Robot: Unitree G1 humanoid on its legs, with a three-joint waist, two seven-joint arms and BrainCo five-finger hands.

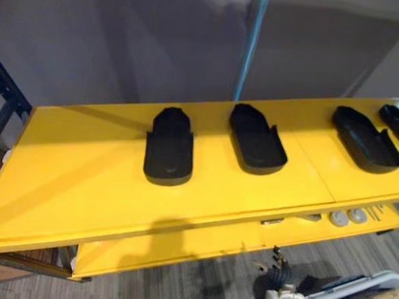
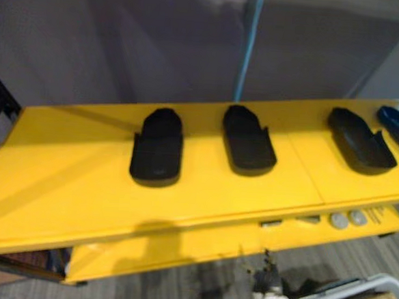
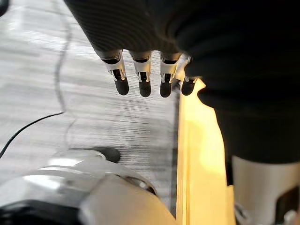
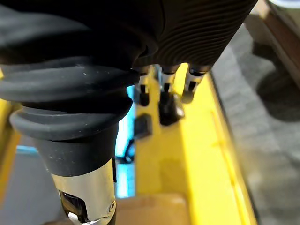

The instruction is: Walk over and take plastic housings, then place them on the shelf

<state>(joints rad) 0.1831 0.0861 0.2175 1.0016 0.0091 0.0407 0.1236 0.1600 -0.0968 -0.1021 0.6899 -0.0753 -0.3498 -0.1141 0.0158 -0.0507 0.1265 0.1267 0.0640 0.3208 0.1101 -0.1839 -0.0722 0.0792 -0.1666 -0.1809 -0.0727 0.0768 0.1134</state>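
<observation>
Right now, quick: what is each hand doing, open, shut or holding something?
Left hand: open, fingers relaxed, holding nothing.
Right hand: open, fingers relaxed, holding nothing.

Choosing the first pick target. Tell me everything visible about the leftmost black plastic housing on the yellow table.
The leftmost black plastic housing is a matte, elongated shell that seems to lie hollow side up. It has raised side walls, a narrower rounded far end and a wider near end. It rests flat on the yellow table top, its long axis pointing away from the robot, apart from the next black housing to its right. Only the table touches it.
</observation>
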